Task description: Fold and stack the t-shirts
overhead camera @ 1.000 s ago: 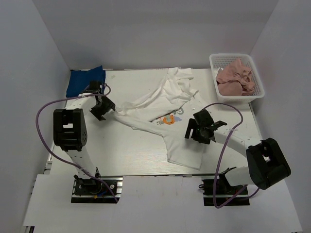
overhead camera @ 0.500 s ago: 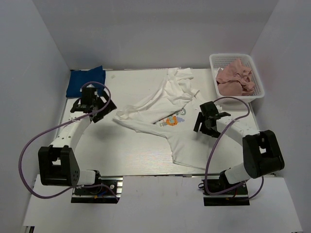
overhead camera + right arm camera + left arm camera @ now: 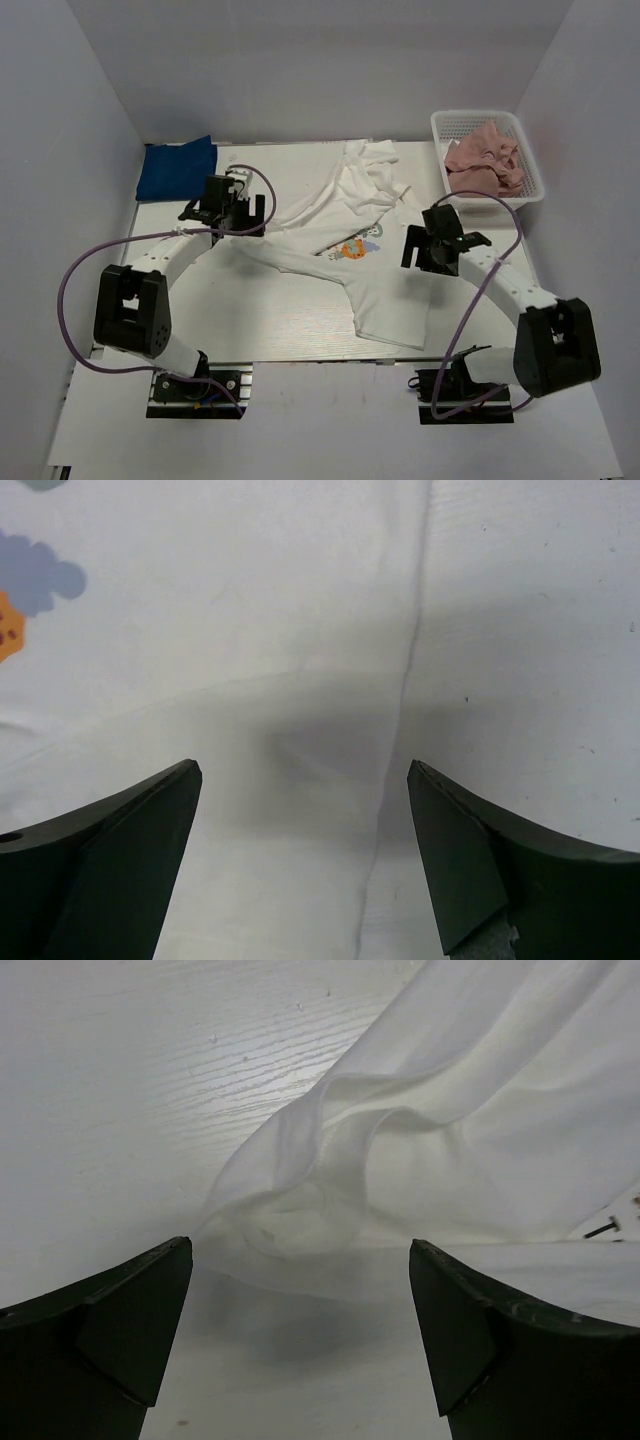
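On the white table [image 3: 260,310] we see the white t-shirt [image 3: 385,300] lying crumpled. Our left gripper [image 3: 300,1250] is spread over its rumpled end, our right gripper [image 3: 303,770] spread over its edge.

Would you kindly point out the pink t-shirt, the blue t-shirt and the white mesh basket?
Dusty-pink cloth t-shirt [image 3: 482,160]: top external view, heap's middle.
Royal-blue cloth t-shirt [image 3: 178,168]: top external view, its centre.
White plastic mesh basket [image 3: 465,121]: top external view, far wall.
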